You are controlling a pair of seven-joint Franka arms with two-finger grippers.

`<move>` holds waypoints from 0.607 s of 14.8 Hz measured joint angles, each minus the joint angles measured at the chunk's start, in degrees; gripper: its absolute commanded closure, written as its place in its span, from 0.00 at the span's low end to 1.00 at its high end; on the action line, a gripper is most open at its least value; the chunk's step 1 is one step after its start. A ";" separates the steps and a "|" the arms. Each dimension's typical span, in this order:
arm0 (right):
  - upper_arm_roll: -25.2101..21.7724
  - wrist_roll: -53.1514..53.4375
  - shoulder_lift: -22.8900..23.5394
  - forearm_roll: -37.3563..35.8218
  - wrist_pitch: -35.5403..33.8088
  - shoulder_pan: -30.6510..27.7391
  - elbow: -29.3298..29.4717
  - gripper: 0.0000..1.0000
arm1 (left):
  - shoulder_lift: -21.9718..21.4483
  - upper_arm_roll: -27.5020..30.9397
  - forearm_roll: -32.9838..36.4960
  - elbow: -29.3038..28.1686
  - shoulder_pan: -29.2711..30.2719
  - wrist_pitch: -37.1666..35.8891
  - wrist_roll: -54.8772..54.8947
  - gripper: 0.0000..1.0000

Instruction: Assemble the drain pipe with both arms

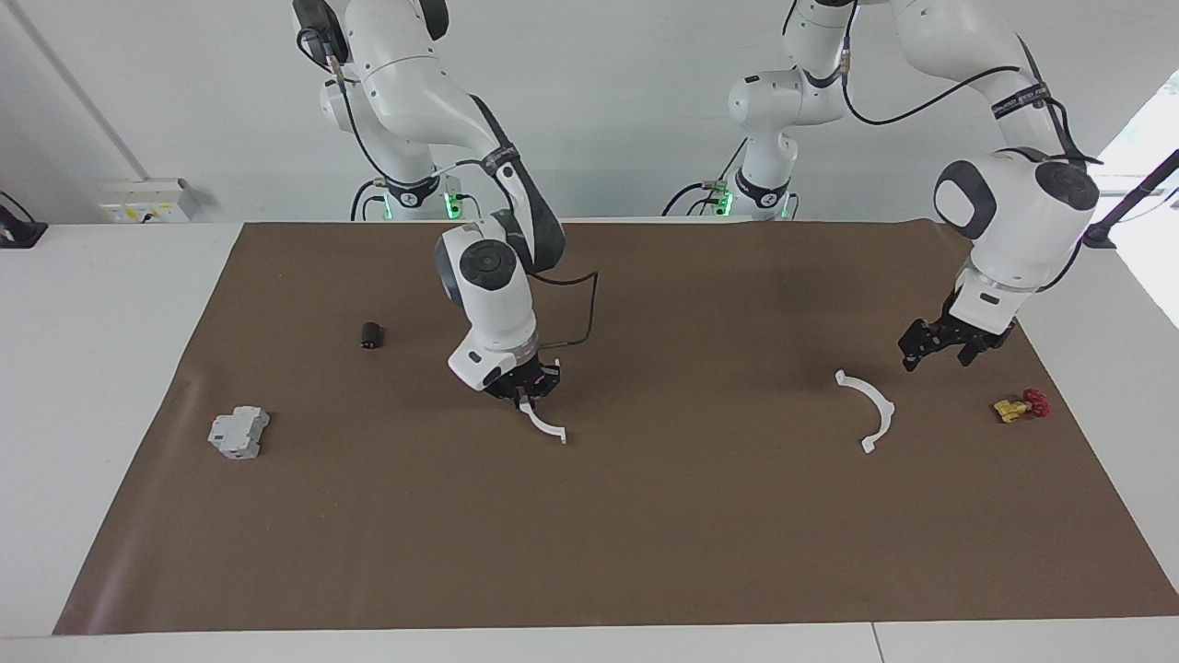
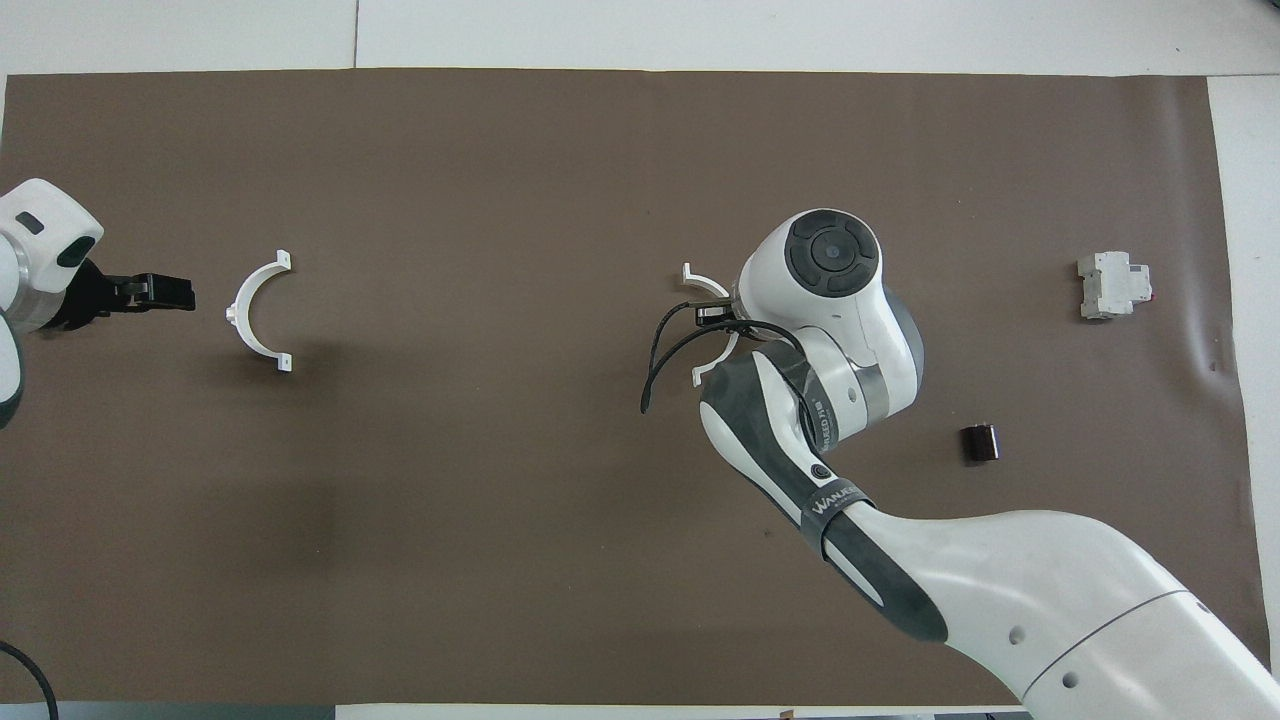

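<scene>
Held arc [image 1: 543, 423]: white half-ring near the mat's middle, toward the right arm's end; its middle in the right gripper, both end tabs free. In the overhead view its open side faces the left arm's end of the table, and the line between its tabs runs nearer-to-farther from the robots.
Free arc [image 1: 869, 409]: lies flat on the mat toward the left arm's end, well apart from the held arc; its open side faces the held arc, tab line likewise nearer-to-farther.
Between the arcs: bare brown mat [image 1: 700, 516].
Yellow valve [image 1: 1021, 405]: red handle, beside the free arc, closer to the mat's edge at the left arm's end.
Grey block [image 1: 239, 432]: near the mat's edge at the right arm's end.
Black cylinder [image 1: 370, 334]: nearer to the robots than the grey block.
Right gripper [image 1: 528, 390]: wrist pointing down, fingers closed on the held arc's middle.
Left gripper [image 1: 939, 348]: hangs over the mat just beside the free arc, not touching it, fingers spread apart, holding nothing.
</scene>
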 measured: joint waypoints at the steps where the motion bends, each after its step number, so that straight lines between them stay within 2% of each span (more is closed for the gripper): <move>1: 0.00 0.00 0.00 0.00 0.00 0.21 -0.03 1.00 | 1.02 -0.13 0.00 -0.28 -0.02 1.61 0.05 0.00; 8: 0.04 0.30 0.04 0.00 1.02 3.50 -0.52 1.00 | 6.49 -0.83 0.00 -1.40 -1.64 8.55 0.14 0.00; 9: 0.03 0.30 0.07 0.00 1.36 3.79 -0.56 1.00 | 7.38 -0.83 0.00 -1.42 -1.98 9.09 0.14 0.08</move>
